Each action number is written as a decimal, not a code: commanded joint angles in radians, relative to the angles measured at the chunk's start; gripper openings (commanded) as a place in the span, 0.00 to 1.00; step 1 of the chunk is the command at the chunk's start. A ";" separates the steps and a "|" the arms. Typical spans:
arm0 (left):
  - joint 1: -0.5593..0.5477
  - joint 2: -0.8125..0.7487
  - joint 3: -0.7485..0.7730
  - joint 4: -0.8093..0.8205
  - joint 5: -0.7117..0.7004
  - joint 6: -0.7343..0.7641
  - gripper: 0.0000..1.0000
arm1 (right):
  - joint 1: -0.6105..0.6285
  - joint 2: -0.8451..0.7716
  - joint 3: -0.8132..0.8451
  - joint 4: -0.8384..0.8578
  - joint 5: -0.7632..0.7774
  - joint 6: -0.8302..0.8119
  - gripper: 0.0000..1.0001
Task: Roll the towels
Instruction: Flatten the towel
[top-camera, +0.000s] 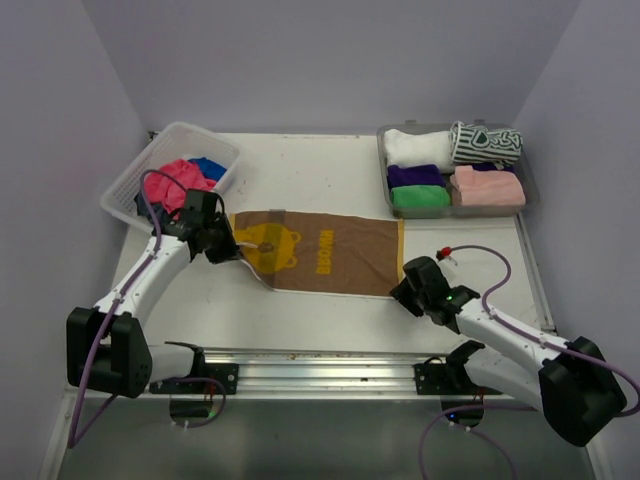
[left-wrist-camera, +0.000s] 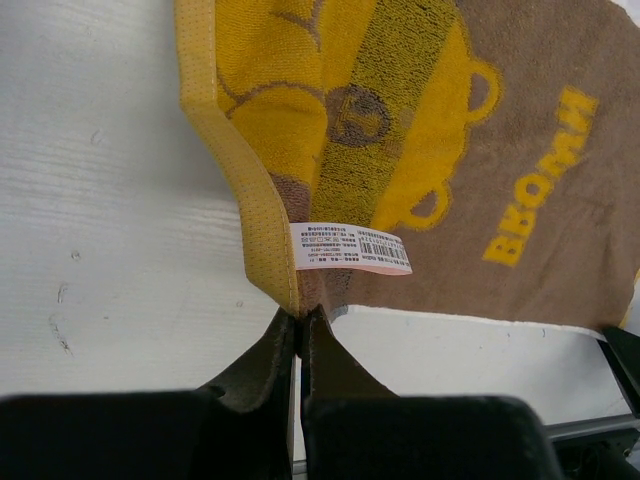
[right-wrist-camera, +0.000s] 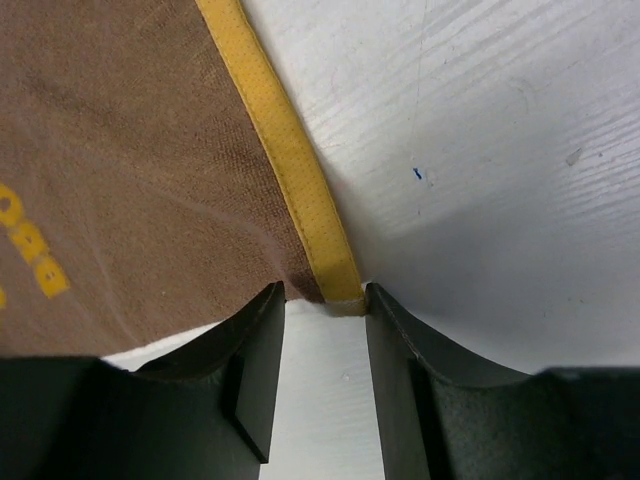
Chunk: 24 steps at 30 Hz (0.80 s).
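A yellow-and-brown towel (top-camera: 330, 250) (left-wrist-camera: 520, 120) (right-wrist-camera: 120, 150) lies spread flat in the middle of the table. My left gripper (top-camera: 234, 250) (left-wrist-camera: 300, 315) is shut on its near left corner, by the white label (left-wrist-camera: 350, 248). The corner is lifted and puckered. My right gripper (top-camera: 402, 284) (right-wrist-camera: 323, 295) stands open at the near right corner. Its fingertips straddle the end of the yellow hem (right-wrist-camera: 290, 160), with a gap between the jaws. Rolled towels lie in the grey tray (top-camera: 530, 185): white (top-camera: 415, 147), striped (top-camera: 485, 143), purple (top-camera: 415, 175), green (top-camera: 420, 197) and pink (top-camera: 488, 188).
A white lattice basket (top-camera: 150, 170) at the back left holds a crumpled pink towel (top-camera: 180, 180) and a blue one (top-camera: 210, 168). A metal rail (top-camera: 320, 365) runs along the near edge. Walls close the table on the left, right and back.
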 joint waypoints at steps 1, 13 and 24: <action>0.006 -0.033 0.038 0.018 0.002 0.022 0.00 | -0.001 0.012 -0.028 0.057 0.090 0.015 0.41; 0.006 -0.039 0.035 0.016 0.010 0.022 0.00 | -0.001 0.064 -0.050 0.131 0.087 0.043 0.39; 0.011 -0.053 0.199 -0.076 -0.021 0.057 0.00 | -0.008 -0.173 0.230 -0.220 0.284 -0.117 0.00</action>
